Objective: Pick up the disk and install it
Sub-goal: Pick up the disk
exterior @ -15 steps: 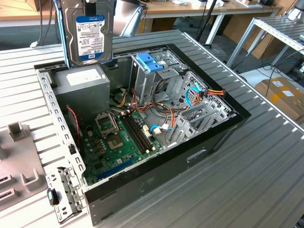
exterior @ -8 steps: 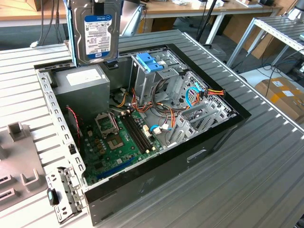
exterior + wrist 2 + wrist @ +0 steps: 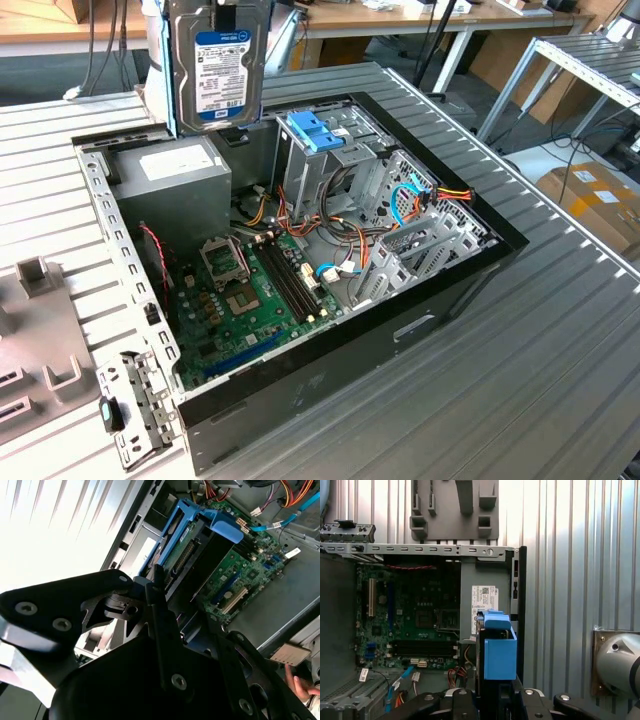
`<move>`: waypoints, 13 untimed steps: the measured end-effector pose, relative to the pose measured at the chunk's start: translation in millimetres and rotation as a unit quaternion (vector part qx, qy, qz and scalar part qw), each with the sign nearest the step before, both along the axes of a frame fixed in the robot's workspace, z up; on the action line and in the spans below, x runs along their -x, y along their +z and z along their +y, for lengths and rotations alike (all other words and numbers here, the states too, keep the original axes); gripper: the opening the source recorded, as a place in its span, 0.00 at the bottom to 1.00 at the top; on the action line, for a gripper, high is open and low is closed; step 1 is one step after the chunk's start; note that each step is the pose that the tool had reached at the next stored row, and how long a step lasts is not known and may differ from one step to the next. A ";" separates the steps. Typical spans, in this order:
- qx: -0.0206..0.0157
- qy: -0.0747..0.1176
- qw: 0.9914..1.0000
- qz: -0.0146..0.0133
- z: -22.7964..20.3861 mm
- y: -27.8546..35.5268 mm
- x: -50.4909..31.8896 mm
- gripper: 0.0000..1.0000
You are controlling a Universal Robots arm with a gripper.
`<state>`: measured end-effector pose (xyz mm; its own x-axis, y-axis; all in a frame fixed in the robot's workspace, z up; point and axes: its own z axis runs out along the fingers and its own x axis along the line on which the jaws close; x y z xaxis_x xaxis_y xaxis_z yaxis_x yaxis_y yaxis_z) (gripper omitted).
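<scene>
The disk [image 3: 218,68] hangs upright, its white label with the blue band facing the exterior camera, above the back corner of the open computer case [image 3: 455,285]. It sits just over the grey metal box [image 3: 165,172]. My gripper [image 3: 230,12] is shut on its upper end. In both wrist views, black fingers [image 3: 461,700] clamp a light-blue bracket [image 3: 499,655] that wraps the disk [image 3: 200,565]. Below it lies the green motherboard [image 3: 415,610].
Another light-blue bracket [image 3: 315,130] tops the metal drive cage [image 3: 345,170] in the case, with orange and blue cables [image 3: 415,195] beside it. A grey fixture plate [image 3: 40,350] lies on the ribbed table at the exterior view's left. A person's hand [image 3: 300,686] is near the case.
</scene>
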<state>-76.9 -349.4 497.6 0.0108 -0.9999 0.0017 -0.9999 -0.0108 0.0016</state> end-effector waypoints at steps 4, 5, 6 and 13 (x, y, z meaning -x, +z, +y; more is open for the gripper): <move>0.000 0.000 1.000 0.000 0.0 0.0 -9.4 0.35; 0.000 0.000 1.000 0.000 0.0 0.0 -11.1 0.35; 0.000 0.000 1.000 0.000 0.0 0.1 -12.6 0.35; 0.000 0.000 1.000 0.000 0.0 0.0 -14.3 0.35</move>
<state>-62.6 -349.4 497.6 0.0108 -0.9999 0.0018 -0.9999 -0.0108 0.0016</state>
